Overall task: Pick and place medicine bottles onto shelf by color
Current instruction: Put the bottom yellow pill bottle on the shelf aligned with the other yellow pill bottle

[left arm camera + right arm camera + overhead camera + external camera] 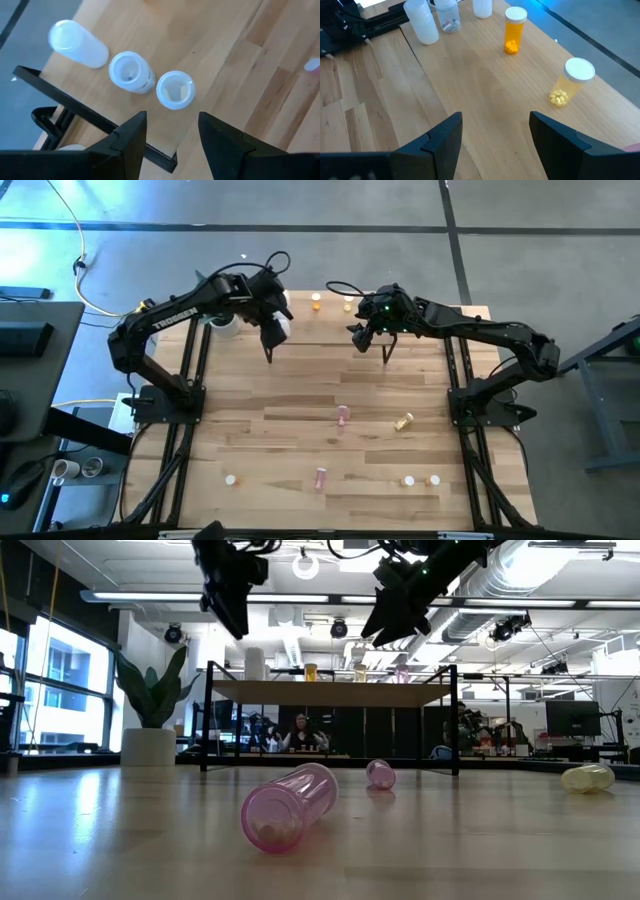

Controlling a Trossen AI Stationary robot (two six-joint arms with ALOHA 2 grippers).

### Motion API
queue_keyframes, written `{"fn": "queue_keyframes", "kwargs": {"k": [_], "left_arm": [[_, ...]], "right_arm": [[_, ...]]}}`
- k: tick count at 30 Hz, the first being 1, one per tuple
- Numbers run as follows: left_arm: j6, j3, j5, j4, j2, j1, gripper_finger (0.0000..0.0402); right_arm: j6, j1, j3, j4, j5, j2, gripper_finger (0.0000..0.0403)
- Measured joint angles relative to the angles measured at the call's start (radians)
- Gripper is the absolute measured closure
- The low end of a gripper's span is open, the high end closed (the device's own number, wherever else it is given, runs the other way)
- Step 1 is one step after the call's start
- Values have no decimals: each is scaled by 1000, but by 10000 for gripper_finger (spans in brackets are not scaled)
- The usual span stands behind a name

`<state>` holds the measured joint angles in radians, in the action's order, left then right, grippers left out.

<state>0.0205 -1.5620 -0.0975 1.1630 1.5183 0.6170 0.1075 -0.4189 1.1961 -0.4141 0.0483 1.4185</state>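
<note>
The shelf (320, 325) stands at the table's far side. On it stand three white bottles (131, 71) at its left end and an orange bottle (514, 30) and a yellow bottle (570, 82) near its middle. My left gripper (172, 135) is open and empty above the white bottles, also seen in the high view (275, 330). My right gripper (495, 135) is open and empty above the shelf's bare middle-right part, also seen in the high view (365, 335). Pink bottles (343, 415) (321, 478) and a yellow bottle (403, 422) lie on the table.
More small bottles stand near the table's front edge: a white one (231, 478), another white one (408, 480) and an orange one (434, 479). In the low view a pink bottle (290, 805) lies on its side close to the camera. People sit in the room beyond the shelf (330, 692).
</note>
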Motion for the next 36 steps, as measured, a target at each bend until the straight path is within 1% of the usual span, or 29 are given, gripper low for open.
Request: {"fn": "queue_keyframes", "kwargs": {"k": [6,9,12,15,18,23,28,30,32,36], "left_arm": [[-57,0,7,3,-71,-9,232],[-78,0,7,4,-109,-25,232],[-96,1,8,3,-146,-50,232],[-97,29,7,-7,-184,-83,232],[-116,90,8,-47,-221,-115,232],[-134,220,8,-146,-268,-174,232],[-150,297,16,-177,-302,-230,232],[-160,319,43,-184,-319,-252,232],[-167,346,68,-187,-340,-275,232],[-176,401,71,-235,-382,-329,232]], "right_arm": [[33,16,0,0,0,0,181],[36,39,0,-9,0,0,181],[81,68,0,-27,-1,0,181],[125,100,0,-53,-1,0,181],[185,132,0,-81,-1,0,181],[342,194,0,-105,-1,0,181],[538,272,0,-124,-1,0,181],[627,303,0,-139,-1,0,181],[719,337,0,-174,-1,0,181],[896,405,0,-288,0,0,181]]}}
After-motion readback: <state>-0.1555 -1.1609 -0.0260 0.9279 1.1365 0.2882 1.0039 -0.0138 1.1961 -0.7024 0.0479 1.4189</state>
